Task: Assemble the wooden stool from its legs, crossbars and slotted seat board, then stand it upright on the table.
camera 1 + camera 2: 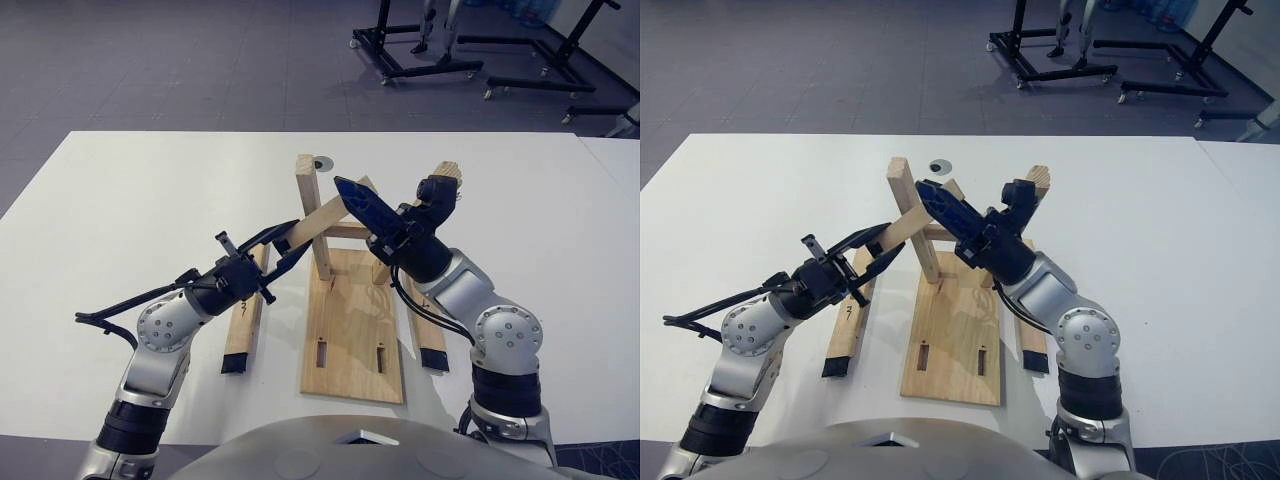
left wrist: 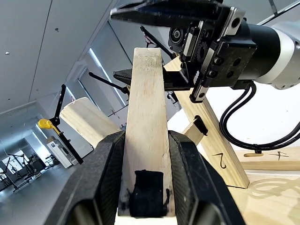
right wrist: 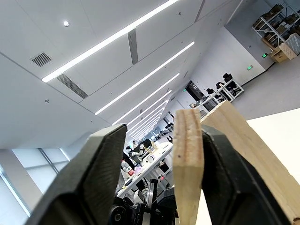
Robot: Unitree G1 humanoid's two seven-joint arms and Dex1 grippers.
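**Slat held aslant over the seat board, between both hands**

I have the left hand clenched on a wooden slat. Its fingers press both narrow edges, just above the slat's dark-capped end. From that grip the slat's long axis climbs toward the far right, over the far end of the seat board. The bare end points up at my right hand.

The right hand is released. Its fingers are spread on either side of the slat's upper tip. One finger lies against the wood and a gap shows at the other.

The seat board lies flat on the surface, by the middle of the near edge. Its long axis runs from the near edge to the far edge. Two slots near its near end show as dark open cuts.

At the board's far end, on its left side, one leg stands upright. I cannot tell whether it sits in a slot. A second leg leans behind the right hand, with its top tipped toward the far right. A short crossbar runs between these two legs.

Two loose legs lie flat on the surface, parallel to the board. One is just beside its left edge and the other just beside its right edge. Their dark ends point to the near edge.
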